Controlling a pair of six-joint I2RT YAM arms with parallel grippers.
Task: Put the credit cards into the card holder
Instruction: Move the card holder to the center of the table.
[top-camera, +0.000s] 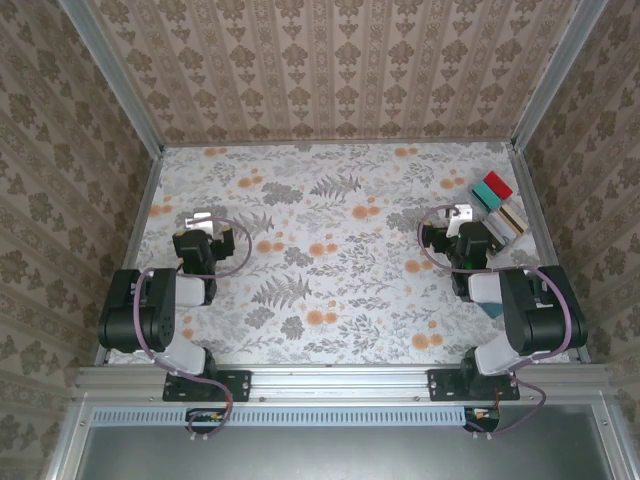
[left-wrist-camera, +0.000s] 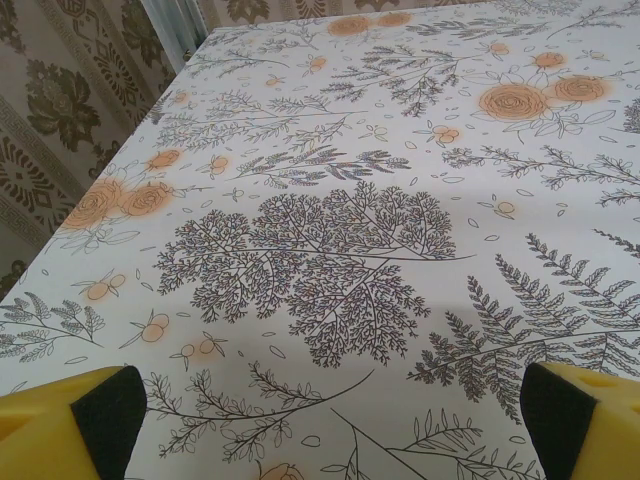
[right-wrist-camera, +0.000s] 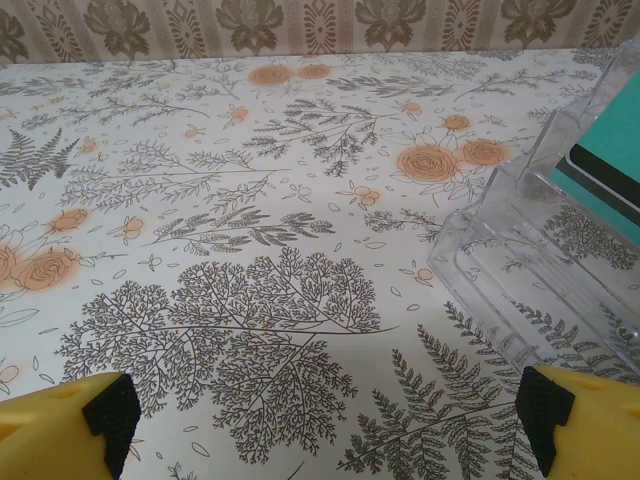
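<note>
**Inspector:** Credit cards (top-camera: 512, 222): a beige, dark and brown set sits in the clear tray (right-wrist-camera: 500, 250), at the tray's end nearer the robot. A red piece (top-camera: 498, 184) and a teal piece (top-camera: 487, 196) sit at its far end.

**Clerk:** And the card holder?

**Inspector:** The card holder (top-camera: 493, 307) is the clear tray itself, to the right of the right pincer. The sliver of dark teal, mostly covered by the right arm, is another thing. Whether it is a card, I cannot tell.

**Clerk:** The pincers?

**Inspector:** The right pincer (right-wrist-camera: 325, 425) is just beside the tray, on its left, with its jaws spread wide and nothing between them. The left pincer (left-wrist-camera: 330, 420) is well apart from the tray, across the table. It is likewise spread and empty, over bare tablecloth (left-wrist-camera: 320, 240).

**Clerk:** Progress?

**Inspector:** In my judgement, none yet. No card is gripped, though some can be seen in the holder.

**Clerk:** Hazards?

**Inspector:** Three.
1. The cards are thin and packed close behind a clear wall. A jaw that comes in a little off may pinch two cards at once, or shove the whole tray.
2. The tray looks light, so a nudge from the right pincer could tip it and scatter the pieces.
3. The right arm lies over the teal sliver. A swing towards the tray could drag the sliver along or flip it.
</note>
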